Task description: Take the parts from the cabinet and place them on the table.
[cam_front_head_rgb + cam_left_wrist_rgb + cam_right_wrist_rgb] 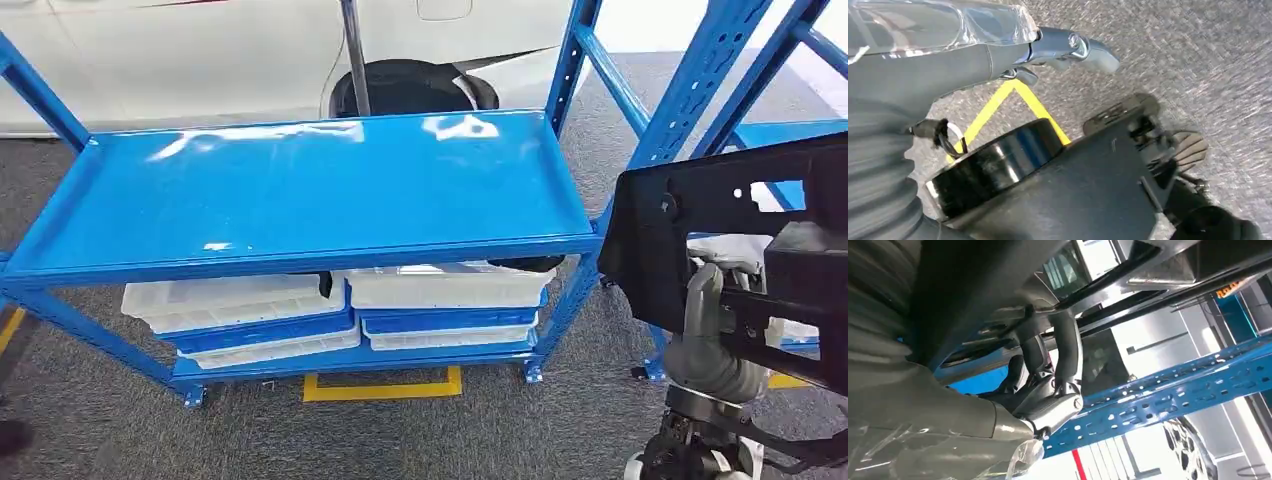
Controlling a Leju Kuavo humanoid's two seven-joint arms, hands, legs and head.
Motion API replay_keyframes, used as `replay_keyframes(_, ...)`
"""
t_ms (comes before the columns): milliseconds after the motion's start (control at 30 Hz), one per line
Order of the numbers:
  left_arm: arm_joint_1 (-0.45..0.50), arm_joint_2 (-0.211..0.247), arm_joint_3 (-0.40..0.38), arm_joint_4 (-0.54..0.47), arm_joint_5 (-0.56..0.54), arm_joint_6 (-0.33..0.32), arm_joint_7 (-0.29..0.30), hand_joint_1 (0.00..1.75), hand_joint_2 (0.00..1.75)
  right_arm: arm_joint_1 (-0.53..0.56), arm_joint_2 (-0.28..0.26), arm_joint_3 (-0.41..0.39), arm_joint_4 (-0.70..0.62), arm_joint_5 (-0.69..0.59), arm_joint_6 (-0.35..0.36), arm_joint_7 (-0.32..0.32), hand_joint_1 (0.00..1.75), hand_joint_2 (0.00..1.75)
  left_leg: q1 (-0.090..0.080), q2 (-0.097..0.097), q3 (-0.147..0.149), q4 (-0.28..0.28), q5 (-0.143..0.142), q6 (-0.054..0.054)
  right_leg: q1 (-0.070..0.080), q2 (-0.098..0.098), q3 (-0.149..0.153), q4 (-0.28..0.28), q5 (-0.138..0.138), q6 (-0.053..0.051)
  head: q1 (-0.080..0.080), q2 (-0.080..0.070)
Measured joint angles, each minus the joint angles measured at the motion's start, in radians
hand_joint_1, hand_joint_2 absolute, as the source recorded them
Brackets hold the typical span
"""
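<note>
Gripping a black part (720, 200), right robot hand (705, 335), blue rack (300, 190) ahead, white trays (440, 285) below.

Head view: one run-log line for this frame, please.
right robot hand: holds black part | left robot hand: hangs over floor, holds nothing | blue rack: top shelf bare | white trays: lower shelf

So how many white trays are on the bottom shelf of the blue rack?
4 visible, in two stacks: left stack top and lower; right stack top and lower. Blue trays sit between them; the shelf above may hide more behind.
</note>
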Motion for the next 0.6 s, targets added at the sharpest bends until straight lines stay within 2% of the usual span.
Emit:
replay_keyframes(33,0.0,0.0,0.0,0.0,0.001,0.0,0.0,0.0,1.75,0.002,0.0,-0.001,0.0,0.002,0.0,-0.002,1.75,1.75,0.001,0.01,0.0,-0.003,0.005,0.004,-0.001,0.009,-0.003,0.001,0.004,0.005,0.0,0.0)
replay_keyframes(67,-0.002,-0.002,-0.001,-0.001,0.002,0.0,-0.002,0.0,1.75,0.004,0.0,-0.001,0.0,0.005,0.0,-0.003,1.75,1.75,0.01,0.026,-0.002,-0.007,0.012,0.009,-0.005,-0.011,-0.008,0.013,-0.007,0.008,-0.002,0.0)
replay_keyframes(100,-0.002,-0.002,0.0,-0.001,0.003,0.0,-0.003,0.0,1.75,0.006,0.0,-0.004,-0.002,0.008,0.0,-0.005,1.75,1.75,0.009,0.032,-0.004,-0.007,0.014,0.012,0.001,-0.059,-0.023,0.049,-0.039,0.015,0.003,0.0)
replay_keyframes(133,-0.003,-0.002,-0.001,-0.001,0.002,0.0,-0.004,0.0,1.75,0.005,-0.002,-0.006,-0.002,0.008,0.0,-0.006,1.75,1.75,0.009,0.044,-0.007,-0.007,0.016,0.014,-0.002,-0.083,-0.055,0.124,-0.09,0.024,0.005,0.0)
replay_keyframes(167,-0.002,-0.002,-0.002,-0.001,0.003,-0.002,-0.004,0.0,1.75,0.006,-0.001,-0.008,-0.002,0.008,0.0,-0.007,1.75,1.75,0.009,0.056,-0.01,-0.007,0.017,0.015,-0.005,-0.092,-0.095,0.218,-0.139,0.03,0.006,0.0)
replay_keyframes(200,0.001,-0.002,-0.002,-0.001,0.003,-0.003,-0.004,0.0,1.75,0.009,-0.001,-0.008,-0.002,0.008,-0.001,-0.009,1.75,1.75,0.009,0.068,-0.013,-0.006,0.018,0.016,-0.007,-0.094,-0.129,0.301,-0.174,0.034,0.006,0.0)
replay_keyframes(233,0.003,-0.002,-0.002,-0.001,0.003,-0.003,-0.004,0.0,1.75,0.012,-0.002,-0.01,-0.002,0.008,-0.003,-0.01,1.75,1.75,0.01,0.081,-0.015,-0.006,0.018,0.015,-0.011,-0.096,-0.148,0.353,-0.188,0.038,0.006,0.0)
replay_keyframes(267,0.004,-0.002,-0.003,-0.001,0.003,-0.003,-0.004,0.0,1.75,0.015,-0.002,-0.013,-0.002,0.008,-0.003,-0.011,1.75,1.75,0.011,0.093,-0.016,-0.006,0.019,0.014,-0.015,-0.098,-0.14,0.348,-0.177,0.04,0.006,0.0)
replay_keyframes(300,0.003,-0.002,-0.005,-0.001,0.003,-0.003,-0.004,0.0,1.75,0.018,-0.002,-0.014,-0.002,0.008,-0.003,-0.013,1.75,1.75,0.012,0.102,-0.016,-0.006,0.02,0.012,-0.017,-0.101,-0.105,0.292,-0.147,0.042,0.006,0.0)
replay_keyframes(333,0.002,-0.002,-0.006,-0.001,0.003,-0.003,-0.005,0.0,1.75,0.018,-0.002,-0.016,-0.002,0.008,-0.003,-0.015,1.75,1.75,0.014,0.113,-0.014,-0.005,0.02,0.011,-0.019,-0.111,-0.044,0.189,-0.102,0.043,0.007,0.0)
replay_keyframes(367,0.0,-0.002,-0.007,-0.001,0.003,-0.003,-0.005,0.0,1.75,0.018,-0.002,-0.019,-0.002,0.009,-0.003,-0.016,1.75,1.75,0.015,0.12,-0.012,-0.005,0.019,0.008,-0.019,-0.132,0.018,0.086,-0.065,0.043,0.007,0.0)
replay_keyframes(400,-0.002,-0.001,-0.007,-0.001,0.003,-0.003,-0.005,0.0,1.75,0.018,-0.002,-0.023,-0.002,0.009,-0.003,-0.017,1.75,1.75,0.01,0.126,-0.008,-0.004,0.019,0.001,-0.017,-0.188,0.06,0.008,-0.062,0.044,0.008,0.0)
replay_keyframes(433,-0.004,-0.001,-0.008,-0.001,0.003,-0.003,-0.005,0.0,1.75,0.018,-0.002,-0.024,-0.002,0.009,-0.004,-0.018,1.75,1.75,0.005,0.13,-0.01,-0.002,0.016,-0.005,-0.009,-0.178,0.061,0.002,-0.058,0.027,0.009,0.0)
replay_keyframes(533,-0.004,-0.001,-0.011,-0.001,0.003,-0.003,-0.004,0.0,1.75,0.025,-0.002,-0.027,-0.002,0.01,-0.007,-0.022,1.75,1.75,0.007,0.155,-0.008,-0.004,0.02,-0.021,-0.004,-0.148,0.047,0.004,-0.054,0.003,0.007,0.0)
replay_keyframes(567,-0.005,-0.001,-0.013,-0.001,0.003,-0.003,-0.004,0.0,1.75,0.026,-0.002,-0.029,-0.002,0.01,-0.007,-0.023,1.75,1.75,0.011,0.146,-0.011,0.0,0.013,-0.029,-0.011,-0.139,0.047,0.0,-0.046,-0.009,0.008,0.0)
replay_keyframes(600,-0.006,-0.001,-0.016,-0.001,0.003,-0.003,-0.004,0.0,1.75,0.026,-0.002,-0.031,-0.003,0.01,-0.007,-0.025,1.75,1.75,0.014,0.101,-0.021,0.027,-0.012,-0.035,-0.012,-0.132,0.043,0.0,-0.043,-0.014,0.007,0.0)
